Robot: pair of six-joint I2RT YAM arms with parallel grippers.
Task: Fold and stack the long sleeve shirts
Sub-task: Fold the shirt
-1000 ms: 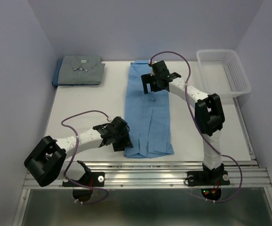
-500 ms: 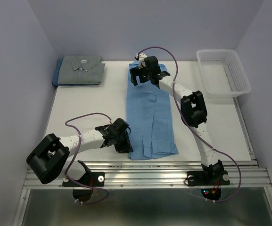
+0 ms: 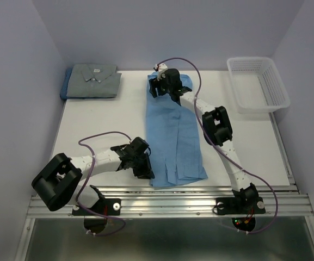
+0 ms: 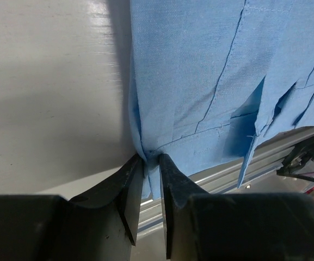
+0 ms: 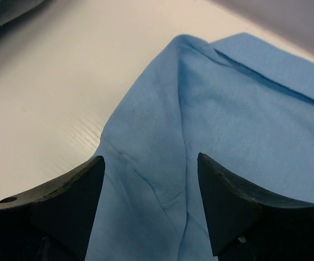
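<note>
The grey shirt point(image 3: 94, 80) sits folded on the darker blue shirt point(image 3: 64, 90) at the counter's point(image 3: 91, 128) far left corner, so two look done. The light blue shirt point(image 3: 176, 130) lies as a narrow strip from far edge to near edge, lacking, I judge, its crosswise folds and stacking. The left pincer point(image 4: 151, 161) pinches its near left hem corner; the right pincer point(image 5: 151, 163) stands open astride its far shoulder.

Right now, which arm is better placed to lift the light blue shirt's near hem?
Left: the left gripper pinches the light blue shirt at its near corner; the right gripper sits open over the far collar end.
</note>
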